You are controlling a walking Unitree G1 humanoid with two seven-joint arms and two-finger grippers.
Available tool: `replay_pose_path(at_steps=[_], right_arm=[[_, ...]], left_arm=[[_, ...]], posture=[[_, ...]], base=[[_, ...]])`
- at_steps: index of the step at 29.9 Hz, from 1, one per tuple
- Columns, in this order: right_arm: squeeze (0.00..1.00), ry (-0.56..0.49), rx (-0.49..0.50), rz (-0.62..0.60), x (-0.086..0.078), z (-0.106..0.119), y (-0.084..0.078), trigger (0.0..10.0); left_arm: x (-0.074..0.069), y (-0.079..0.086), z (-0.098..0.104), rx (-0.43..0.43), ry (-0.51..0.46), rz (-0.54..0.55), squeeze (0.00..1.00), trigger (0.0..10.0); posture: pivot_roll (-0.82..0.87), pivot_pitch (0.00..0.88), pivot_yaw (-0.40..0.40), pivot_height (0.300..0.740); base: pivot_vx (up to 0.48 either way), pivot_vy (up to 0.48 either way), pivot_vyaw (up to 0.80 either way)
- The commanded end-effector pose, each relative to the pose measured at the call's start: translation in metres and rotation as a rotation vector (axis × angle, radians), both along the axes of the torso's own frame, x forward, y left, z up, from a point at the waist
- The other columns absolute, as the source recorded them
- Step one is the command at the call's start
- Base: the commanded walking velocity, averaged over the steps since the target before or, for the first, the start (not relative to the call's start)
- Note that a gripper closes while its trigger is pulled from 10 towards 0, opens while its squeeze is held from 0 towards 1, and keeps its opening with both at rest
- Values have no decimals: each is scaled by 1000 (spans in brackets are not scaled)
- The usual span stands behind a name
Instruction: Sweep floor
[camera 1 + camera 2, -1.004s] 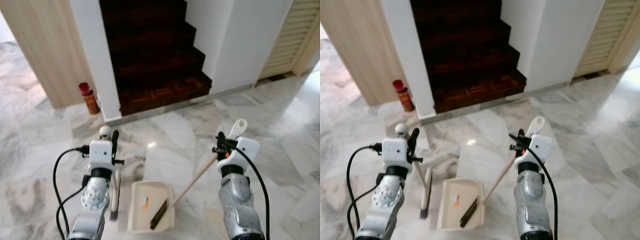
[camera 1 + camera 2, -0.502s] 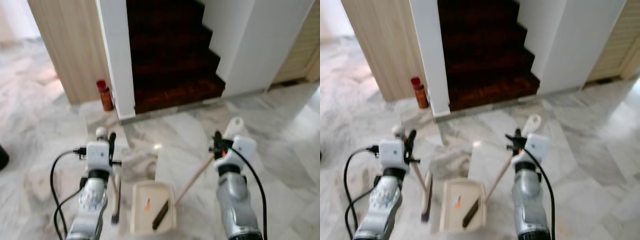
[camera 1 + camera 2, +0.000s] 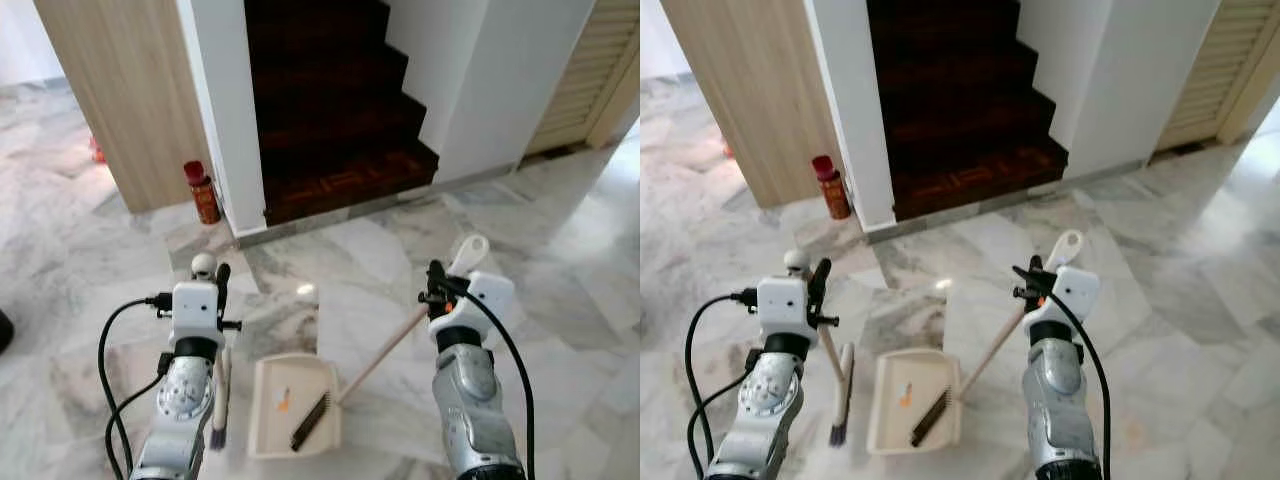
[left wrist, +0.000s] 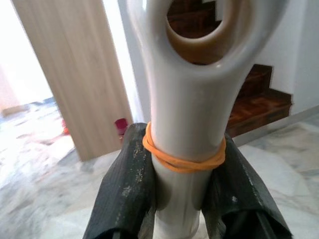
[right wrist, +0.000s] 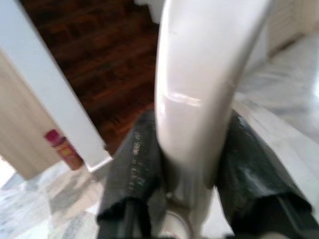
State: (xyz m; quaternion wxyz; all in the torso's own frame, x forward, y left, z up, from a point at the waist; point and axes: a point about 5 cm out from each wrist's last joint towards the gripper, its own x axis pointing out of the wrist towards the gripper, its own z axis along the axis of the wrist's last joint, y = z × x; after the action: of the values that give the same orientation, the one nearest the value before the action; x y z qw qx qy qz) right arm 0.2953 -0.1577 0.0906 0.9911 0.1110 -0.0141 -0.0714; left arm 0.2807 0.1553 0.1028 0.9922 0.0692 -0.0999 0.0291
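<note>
so we're on a marble floor [image 3: 560,300] at the foot of a dark wooden staircase [image 3: 330,110], with a red bottle [image 3: 203,192] parked by the white wall corner. the cream dustpan [image 3: 290,405] sits flat on the floor between the arms, a dark comb-like thing and a little orange scrap lying in it, and its long handle [image 3: 385,345] slants up to the right gripper [image 3: 436,283], whose fingers are clamped on the handle near its looped top. the left gripper [image 3: 220,283] is closed around the broom handle [image 4: 184,124] just below its hanging loop, right where an orange rubber band is wrapped; the broom [image 3: 220,385] hangs down to the floor just beside the pan. both look like light, stiff plastic, probably a bit slick, so gripping high gives reach but i'd guess the heads swing easily. the band likely helps stop sliding.
</note>
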Motion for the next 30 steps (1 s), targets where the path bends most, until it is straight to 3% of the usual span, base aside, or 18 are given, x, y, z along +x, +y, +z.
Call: replay_pose_path(at_steps=[1,4,30], right_arm=[[0,-49,5,15,5,13,3,10000],[0,-52,2,14,5,13,3,10000],[0,-48,-9,38,6,13,6,10000]], left_arm=[[1,0,12,4,-55,-3,0,10000],[1,-1,11,3,-53,-4,0,10000],[3,-6,10,-5,-47,-24,0,10000]], posture=[[20,0,7,740],[20,0,7,740],[11,0,8,740]], base=[[0,334,-800],[0,329,-681],[0,331,0]])
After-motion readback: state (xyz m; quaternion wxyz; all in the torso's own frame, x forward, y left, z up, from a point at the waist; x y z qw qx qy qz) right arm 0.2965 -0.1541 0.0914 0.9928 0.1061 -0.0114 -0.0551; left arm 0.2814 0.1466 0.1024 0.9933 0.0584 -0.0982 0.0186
